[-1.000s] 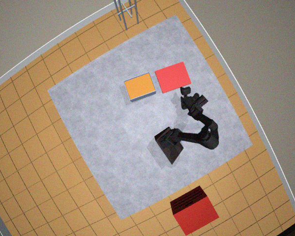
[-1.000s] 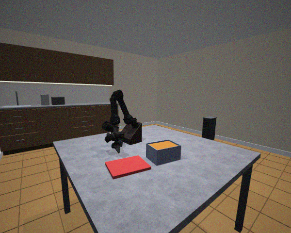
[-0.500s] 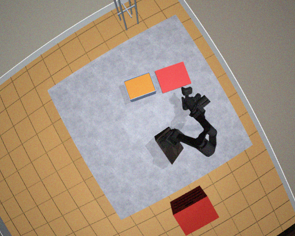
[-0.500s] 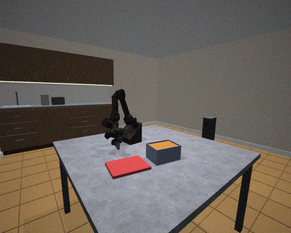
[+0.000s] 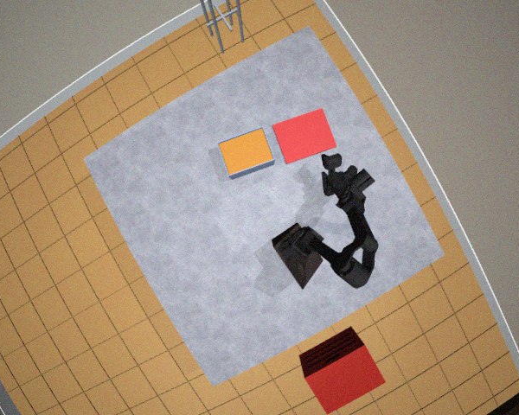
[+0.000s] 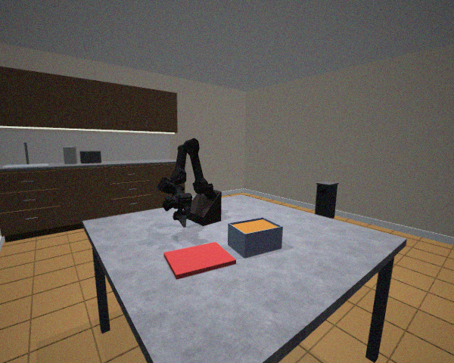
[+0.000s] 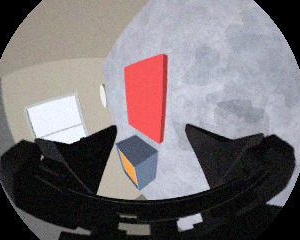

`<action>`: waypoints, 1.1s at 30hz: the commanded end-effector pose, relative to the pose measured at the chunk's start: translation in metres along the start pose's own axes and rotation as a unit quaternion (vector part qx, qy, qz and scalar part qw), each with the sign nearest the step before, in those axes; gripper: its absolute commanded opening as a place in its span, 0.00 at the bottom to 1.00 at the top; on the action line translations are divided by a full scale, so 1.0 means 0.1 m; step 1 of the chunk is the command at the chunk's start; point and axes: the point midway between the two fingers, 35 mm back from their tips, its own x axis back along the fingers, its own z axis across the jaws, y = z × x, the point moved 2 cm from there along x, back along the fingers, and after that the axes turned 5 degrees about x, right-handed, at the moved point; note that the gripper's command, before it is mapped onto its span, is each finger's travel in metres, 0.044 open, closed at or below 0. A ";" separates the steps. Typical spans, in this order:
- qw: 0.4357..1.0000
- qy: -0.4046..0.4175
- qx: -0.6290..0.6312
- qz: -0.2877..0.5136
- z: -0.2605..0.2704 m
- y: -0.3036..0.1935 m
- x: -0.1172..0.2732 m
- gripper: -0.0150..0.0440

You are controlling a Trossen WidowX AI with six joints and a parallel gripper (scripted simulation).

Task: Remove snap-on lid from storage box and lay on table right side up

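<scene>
The red lid (image 5: pixel 304 136) (image 6: pixel 199 259) (image 7: pixel 145 97) lies flat on the table (image 5: pixel 170 214) (image 6: pixel 234 308), smooth face up, beside the storage box and apart from it. The blue-grey storage box (image 5: pixel 252 169) (image 6: pixel 263 241) (image 7: pixel 148 169) stands upright with its top uncovered, and an orange surface shows inside its rim. My gripper (image 5: pixel 326 171) (image 7: pixel 152 128) is open and empty. It is above the table, just off the lid's edge on the arm's side, and touches neither lid nor box. The lid's underside is hidden.
The arm's dark base (image 5: pixel 299 258) (image 6: pixel 209 209) stands on the table behind the box and lid as seen in the exterior view. Off the table are a red cabinet (image 5: pixel 344 379), a grey metal frame (image 5: pixel 214 24) and a dark bin (image 6: pixel 325 200).
</scene>
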 end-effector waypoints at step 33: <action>1.000 0.003 0.003 -0.003 0.11 0.01 0.21 1.00</action>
